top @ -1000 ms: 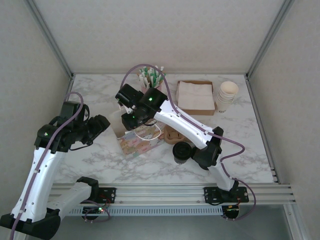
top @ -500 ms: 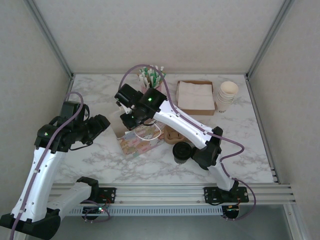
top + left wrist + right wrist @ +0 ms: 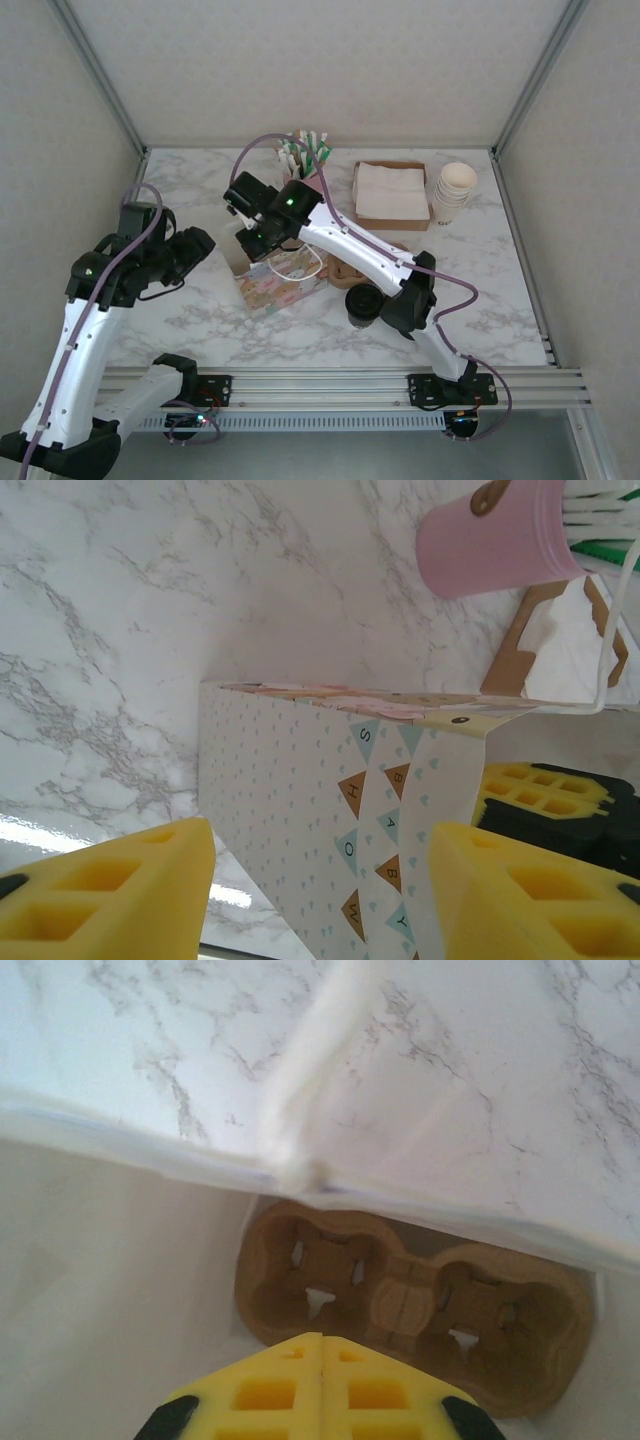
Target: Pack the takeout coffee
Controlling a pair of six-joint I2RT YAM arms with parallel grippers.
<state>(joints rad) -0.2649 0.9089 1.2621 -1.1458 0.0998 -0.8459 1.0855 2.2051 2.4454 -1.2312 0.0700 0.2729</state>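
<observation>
Paper bag [image 3: 300, 810] was straddled by left gripper [image 3: 320, 880], jaws spread, veined marble table [image 3: 150, 600] beyond its edge, right gripper [image 3: 322, 1380], jaws pressed together, over moulded cardboard carrier [image 3: 410, 1305].

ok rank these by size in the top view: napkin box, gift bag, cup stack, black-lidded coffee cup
1. napkin box and gift bag: too alike to split, bag partly hidden
2. cup stack
3. coffee cup
</observation>
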